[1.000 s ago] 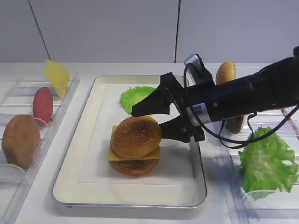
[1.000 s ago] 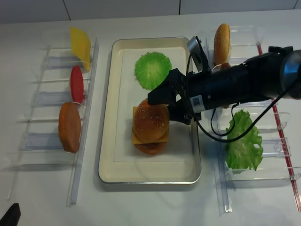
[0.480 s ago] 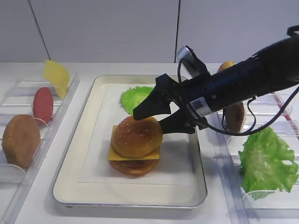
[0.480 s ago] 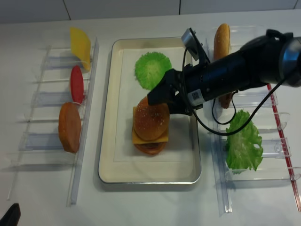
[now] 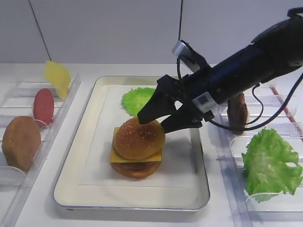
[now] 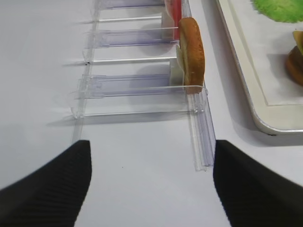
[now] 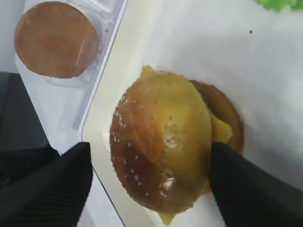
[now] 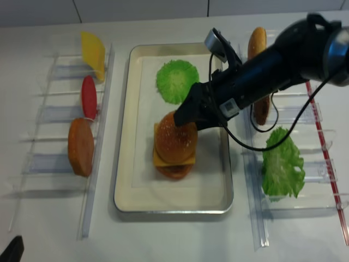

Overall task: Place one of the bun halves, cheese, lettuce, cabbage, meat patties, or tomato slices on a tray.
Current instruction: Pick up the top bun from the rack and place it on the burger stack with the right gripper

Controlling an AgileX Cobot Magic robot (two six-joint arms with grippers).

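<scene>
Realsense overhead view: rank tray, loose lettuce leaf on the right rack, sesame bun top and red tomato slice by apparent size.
1. tray
2. lettuce leaf
3. sesame bun top
4. tomato slice, standing edge-on, so it may be larger than it looks

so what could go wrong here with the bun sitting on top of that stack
1. The bun top sits off-centre on the cheese, overhanging one side in the wrist view, so it may slide off.
2. The right gripper is open with its fingers close beside the bun; a careless retreat could clip it and topple the stack on the tray.
</scene>
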